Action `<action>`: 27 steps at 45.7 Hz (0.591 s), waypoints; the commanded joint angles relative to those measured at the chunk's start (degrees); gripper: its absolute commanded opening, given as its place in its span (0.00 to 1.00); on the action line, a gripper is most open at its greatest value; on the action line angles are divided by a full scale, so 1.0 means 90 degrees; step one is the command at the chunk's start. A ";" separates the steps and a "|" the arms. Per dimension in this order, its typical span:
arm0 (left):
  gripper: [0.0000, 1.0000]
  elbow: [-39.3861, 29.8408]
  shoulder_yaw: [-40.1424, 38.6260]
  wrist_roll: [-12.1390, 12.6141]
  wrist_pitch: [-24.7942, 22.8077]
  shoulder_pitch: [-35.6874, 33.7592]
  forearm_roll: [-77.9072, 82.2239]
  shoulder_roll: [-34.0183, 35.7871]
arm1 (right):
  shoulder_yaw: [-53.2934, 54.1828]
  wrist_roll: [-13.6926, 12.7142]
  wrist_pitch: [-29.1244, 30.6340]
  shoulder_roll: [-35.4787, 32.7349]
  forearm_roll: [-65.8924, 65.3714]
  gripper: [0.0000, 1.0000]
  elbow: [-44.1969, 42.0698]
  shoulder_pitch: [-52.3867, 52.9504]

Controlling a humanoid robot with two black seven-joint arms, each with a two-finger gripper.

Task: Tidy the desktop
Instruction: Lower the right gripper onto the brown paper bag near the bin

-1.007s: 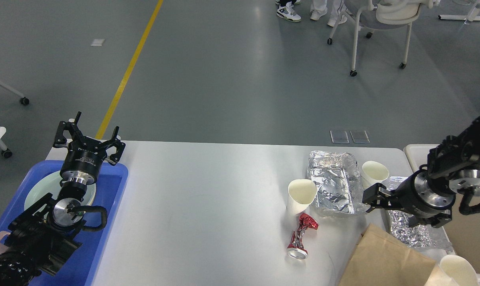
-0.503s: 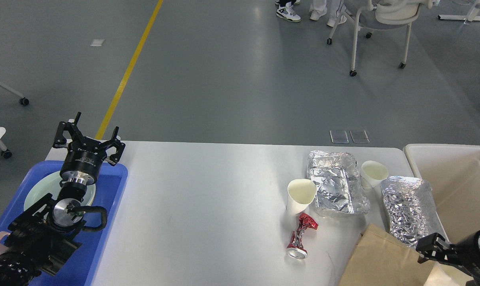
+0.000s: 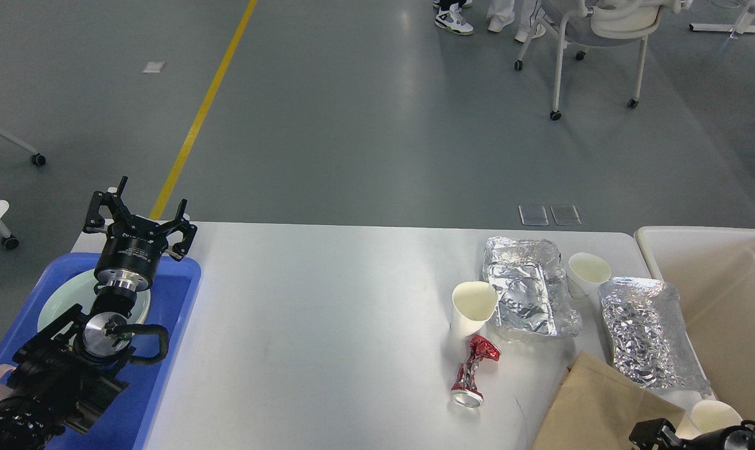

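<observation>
The white desktop [image 3: 327, 300] carries litter on its right half. A paper cup [image 3: 474, 306] stands beside a foil tray [image 3: 527, 284]. A second cup [image 3: 587, 272] sits between that tray and another foil tray [image 3: 649, 331]. A crushed red can [image 3: 474, 372] lies near the front, next to a brown paper bag [image 3: 596, 406]. A third cup [image 3: 715, 415] lies at the bag's right. My left gripper [image 3: 141, 209] is open above the far end of the blue tray, holding nothing. Only a dark end of my right gripper [image 3: 655, 433] shows at the bottom edge.
A blue tray [image 3: 171, 337] at the table's left holds a pale green plate [image 3: 55, 300]. A cream bin [image 3: 727, 287] stands off the table's right end. A wheeled chair [image 3: 596, 37] and people's feet are far back on the grey floor.
My right arm has pulled back from over the foil trays down to the bottom right corner, uncovering them and the bin. The left arm has not moved.
</observation>
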 commanded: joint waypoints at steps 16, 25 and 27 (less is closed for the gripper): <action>0.98 0.0000 -0.0003 0.0006 0.0000 0.0001 -0.0003 0.0000 | 0.0497 0.0667 -0.0850 0.0302 -0.0004 0.00 -0.0259 -0.0820; 0.98 -0.0010 -0.0003 0.0006 0.0000 0.0001 0.0007 0.0000 | 0.0497 0.0775 -0.1250 0.0253 -0.0014 0.00 -0.0035 -0.0800; 0.98 0.0000 -0.0003 0.0006 0.0000 0.0001 -0.0003 0.0000 | 0.0487 0.0775 -0.1250 0.0243 -0.0023 0.00 0.0024 -0.0800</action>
